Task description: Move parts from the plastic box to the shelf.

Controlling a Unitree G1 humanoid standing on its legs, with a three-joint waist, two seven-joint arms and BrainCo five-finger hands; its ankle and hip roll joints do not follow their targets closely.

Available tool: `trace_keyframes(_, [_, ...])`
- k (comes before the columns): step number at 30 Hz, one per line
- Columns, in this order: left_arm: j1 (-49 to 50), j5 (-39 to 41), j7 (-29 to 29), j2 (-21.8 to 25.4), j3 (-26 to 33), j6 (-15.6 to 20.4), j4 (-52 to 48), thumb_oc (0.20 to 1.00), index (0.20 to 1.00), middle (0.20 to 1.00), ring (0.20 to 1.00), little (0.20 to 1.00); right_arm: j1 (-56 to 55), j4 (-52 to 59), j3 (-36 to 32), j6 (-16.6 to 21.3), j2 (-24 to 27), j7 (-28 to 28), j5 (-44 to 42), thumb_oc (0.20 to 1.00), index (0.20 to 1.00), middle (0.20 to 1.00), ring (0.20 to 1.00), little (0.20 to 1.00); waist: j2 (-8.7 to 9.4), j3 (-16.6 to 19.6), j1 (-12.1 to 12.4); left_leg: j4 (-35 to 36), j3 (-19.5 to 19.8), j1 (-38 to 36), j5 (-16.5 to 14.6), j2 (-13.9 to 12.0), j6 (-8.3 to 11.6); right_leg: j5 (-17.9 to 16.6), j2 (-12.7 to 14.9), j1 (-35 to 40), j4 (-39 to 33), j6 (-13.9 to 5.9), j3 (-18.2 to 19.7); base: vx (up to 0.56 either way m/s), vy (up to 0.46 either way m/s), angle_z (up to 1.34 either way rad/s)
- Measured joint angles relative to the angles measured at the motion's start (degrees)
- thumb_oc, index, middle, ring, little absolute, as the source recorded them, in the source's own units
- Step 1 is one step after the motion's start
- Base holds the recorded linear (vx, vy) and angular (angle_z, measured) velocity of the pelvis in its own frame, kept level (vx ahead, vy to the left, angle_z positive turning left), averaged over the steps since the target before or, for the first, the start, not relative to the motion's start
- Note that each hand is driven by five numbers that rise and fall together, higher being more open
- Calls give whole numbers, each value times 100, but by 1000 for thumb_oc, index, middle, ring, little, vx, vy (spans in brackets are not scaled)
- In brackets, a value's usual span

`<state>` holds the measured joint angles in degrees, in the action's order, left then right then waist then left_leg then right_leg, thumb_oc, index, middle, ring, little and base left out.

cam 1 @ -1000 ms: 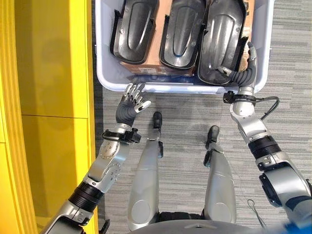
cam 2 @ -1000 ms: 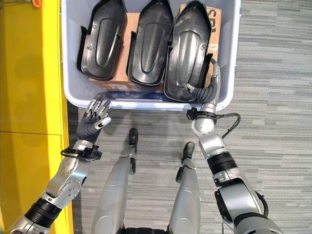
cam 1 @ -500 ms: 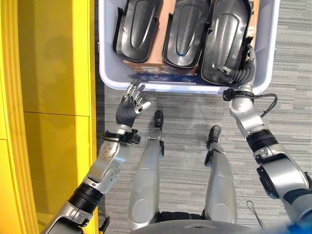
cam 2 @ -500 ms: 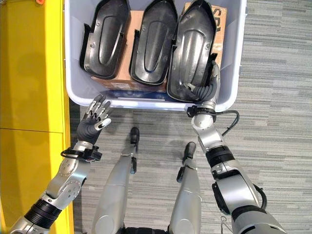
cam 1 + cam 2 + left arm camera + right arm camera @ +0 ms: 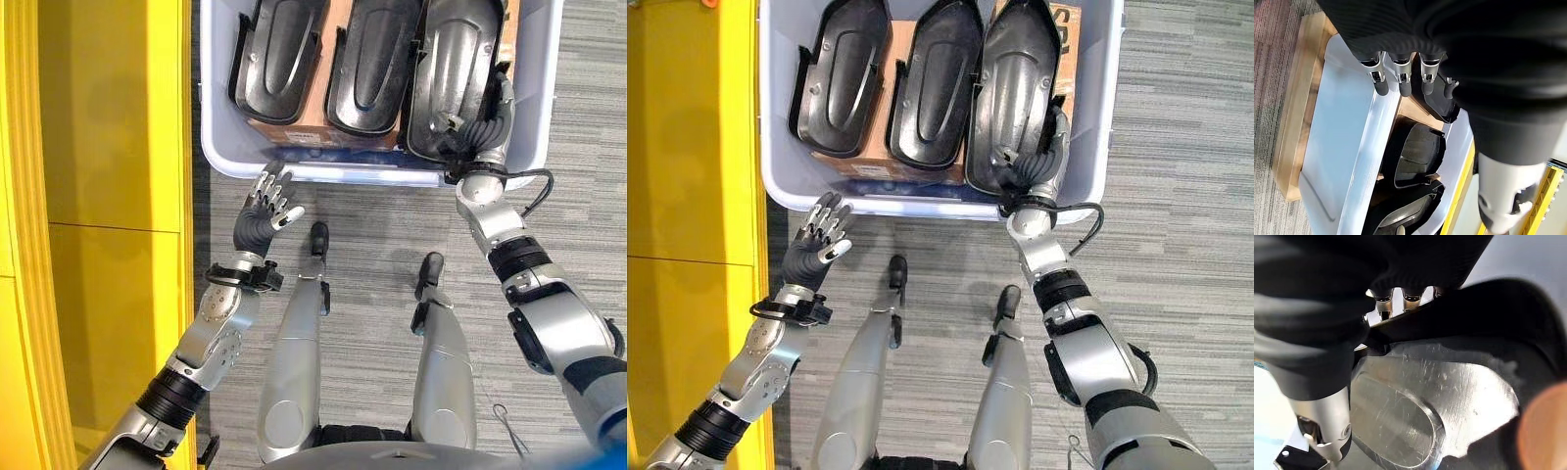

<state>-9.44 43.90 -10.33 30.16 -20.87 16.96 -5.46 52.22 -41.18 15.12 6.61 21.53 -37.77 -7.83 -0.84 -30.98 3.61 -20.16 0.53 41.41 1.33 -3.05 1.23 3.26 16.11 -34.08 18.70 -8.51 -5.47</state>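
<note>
The plastic box (image 5: 220,137) holds three black parts side by side on a cardboard box (image 5: 862,162) whose print is too partly hidden to read. The right hand (image 5: 1034,162) has its fingers open at the near edge of the rightmost part (image 5: 1014,88). The left hand (image 5: 266,201) hovers with fingers spread and relaxed just outside the plastic box's near wall, beside the yellow shelf (image 5: 98,196).

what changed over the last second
The right hand reached deeper into the plastic box and its fingers stayed open at the near edge of the rightmost black part. The left hand stayed open just outside the box's near wall; the other two parts stayed put.
</note>
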Motion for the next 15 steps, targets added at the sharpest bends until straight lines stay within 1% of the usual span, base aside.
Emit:
trace_keyframes(4, [-36,-1,-9,-16,5,2,-1,1000,1000,1000,1000,1000,-591,936,-15,7,-20,38,28,1000,1000,1000,1000,1000,-6,-12,-50,-14,-2,54,0,1,0,8,-2,-60,31,9,3,0,0,0])
trace_keyframes(9, [-21,-3,-99,-13,13,2,-1,1000,1000,1000,1000,1000,-881,1319,-97,9,-22,23,248,1000,1000,1000,1000,1000,-7,-13,-53,-32,-2,47,0,-2,0,7,-1,-57,52,7,10,0,0,0])
trace_keyframes(15, [-20,-4,-114,-13,11,2,-1,1000,1000,1000,1000,1000,-917,1310,-101,10,-27,-63,249,1000,1000,1000,1000,1000,-7,-13,-83,-63,-8,21,0,-4,-2,8,0,-54,105,7,36,0,0,0])
